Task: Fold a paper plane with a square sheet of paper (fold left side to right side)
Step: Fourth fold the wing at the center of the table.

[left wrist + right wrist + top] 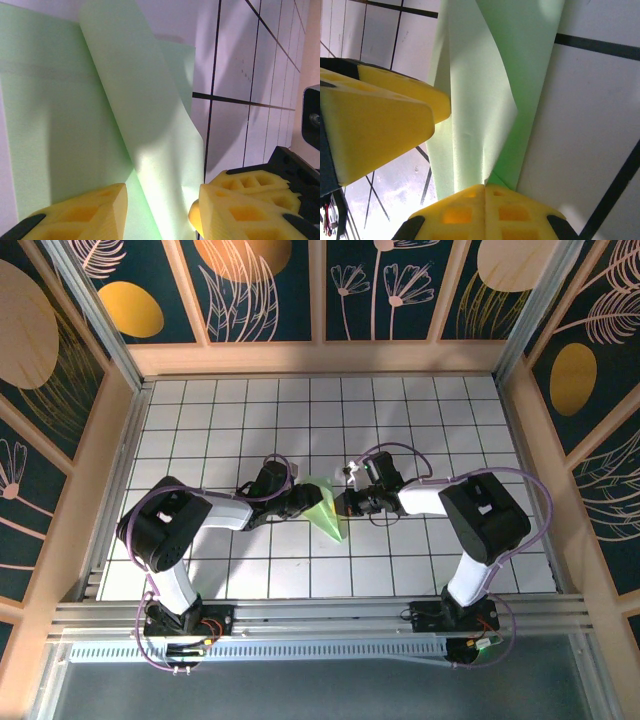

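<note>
Our arms [225,512] bend inward, meeting at the green paper [325,510] on the gridded surface [400,410]. Right of the paper, our right tool [485,189] is clamped on its edge. Left of it, our left tool [162,200] stands partly wide astride the paper's raised fold. Leaf-patterned walls [260,285] rise beyond the paper.

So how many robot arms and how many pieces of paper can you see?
Robot arms: 2 (left arm, right arm)
Green paper: 1
Total: 3
</note>
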